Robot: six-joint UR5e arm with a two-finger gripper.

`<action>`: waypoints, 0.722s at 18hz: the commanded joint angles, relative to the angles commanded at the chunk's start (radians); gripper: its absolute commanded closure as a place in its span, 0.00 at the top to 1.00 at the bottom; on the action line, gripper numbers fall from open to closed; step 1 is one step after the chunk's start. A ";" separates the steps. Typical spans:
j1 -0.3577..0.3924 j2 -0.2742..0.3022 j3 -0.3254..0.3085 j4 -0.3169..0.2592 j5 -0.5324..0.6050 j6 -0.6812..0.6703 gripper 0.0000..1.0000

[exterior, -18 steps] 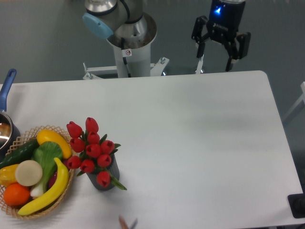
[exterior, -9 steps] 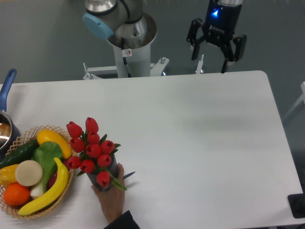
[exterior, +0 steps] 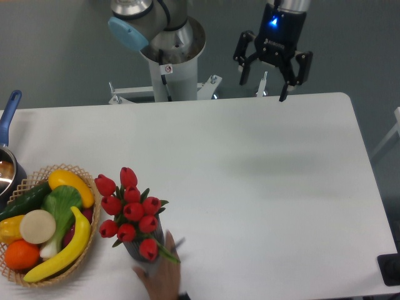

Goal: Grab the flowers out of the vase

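The flowers point(exterior: 131, 210), a bunch of red tulip buds with green leaves, stand in the dark grey vase point(exterior: 140, 252) at the front left of the white table point(exterior: 262, 175). The vase is mostly hidden under the buds. A person's hand point(exterior: 159, 275) reaches in from the front edge and touches the vase. My gripper point(exterior: 263, 89) hangs open and empty above the table's far edge, far from the flowers to their upper right.
A round wicker basket point(exterior: 75, 262) with fruit and vegetables sits just left of the vase. A pot with a blue handle point(exterior: 9, 115) is at the left edge. The robot's base point(exterior: 169, 56) stands behind the table.
The person's hand has pushed the vase and flowers a little right and toward the front. My gripper has moved left along the far edge, staying open.
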State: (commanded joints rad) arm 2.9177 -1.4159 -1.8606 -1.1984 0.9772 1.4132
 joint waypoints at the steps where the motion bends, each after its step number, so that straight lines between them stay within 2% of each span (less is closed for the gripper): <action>1: -0.003 0.000 -0.011 0.037 0.000 -0.028 1.00; 3: -0.017 -0.003 -0.028 0.080 -0.002 -0.052 1.00; 8: -0.043 -0.017 -0.046 0.092 -0.070 -0.100 1.00; 11: -0.092 -0.064 -0.034 0.100 -0.155 -0.152 1.00; 13: -0.142 -0.103 -0.016 0.128 -0.164 -0.158 1.00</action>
State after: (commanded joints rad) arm 2.7752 -1.5185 -1.8762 -1.0709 0.8130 1.2548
